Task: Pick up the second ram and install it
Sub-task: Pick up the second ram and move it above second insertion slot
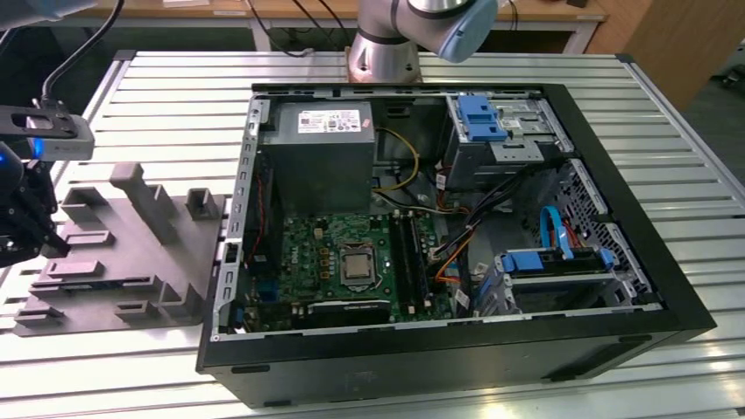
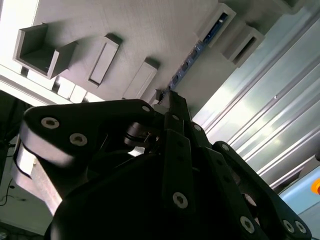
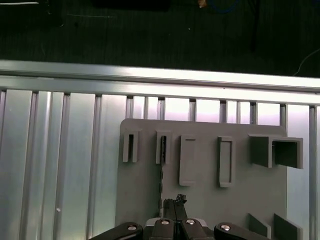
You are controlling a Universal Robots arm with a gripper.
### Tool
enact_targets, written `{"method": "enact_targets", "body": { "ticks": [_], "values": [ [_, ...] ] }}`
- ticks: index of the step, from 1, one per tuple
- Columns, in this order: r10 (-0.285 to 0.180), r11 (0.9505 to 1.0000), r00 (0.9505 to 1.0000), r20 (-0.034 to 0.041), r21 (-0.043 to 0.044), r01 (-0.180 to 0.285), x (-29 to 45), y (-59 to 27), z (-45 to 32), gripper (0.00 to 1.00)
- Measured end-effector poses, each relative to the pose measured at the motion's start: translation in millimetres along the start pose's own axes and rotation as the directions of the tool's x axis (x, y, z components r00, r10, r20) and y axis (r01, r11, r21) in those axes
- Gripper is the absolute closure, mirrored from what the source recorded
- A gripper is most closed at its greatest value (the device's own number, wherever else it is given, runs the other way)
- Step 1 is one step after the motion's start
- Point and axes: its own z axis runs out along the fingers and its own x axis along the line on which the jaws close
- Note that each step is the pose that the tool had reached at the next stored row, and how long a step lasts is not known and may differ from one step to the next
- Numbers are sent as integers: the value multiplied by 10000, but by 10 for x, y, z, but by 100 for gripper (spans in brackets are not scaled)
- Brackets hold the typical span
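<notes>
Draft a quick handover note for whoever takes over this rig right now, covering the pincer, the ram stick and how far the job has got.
Pincer: low over the grey fixture, close beside the second ram; closed and empty.
Second ram: standing on edge in a fixture slot, to the exterior view's left of the open computer case.
Done: pincer positioned at the stick.
Left: stick not yet lifted out of the fixture, not yet seated on the motherboard.
</notes>
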Motion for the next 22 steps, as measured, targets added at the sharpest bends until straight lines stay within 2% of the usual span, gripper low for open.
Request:
{"method": "enact_targets", "body": {
  "ticks": [10,16,22],
  "values": [
    [-3,10000,10000,0,0,3,99,-24,126,90],
    [87,10000,10000,13,5,-87,117,-71,197,90],
    [102,9999,9999,23,4,-102,120,-71,247,90]
  ]
}}
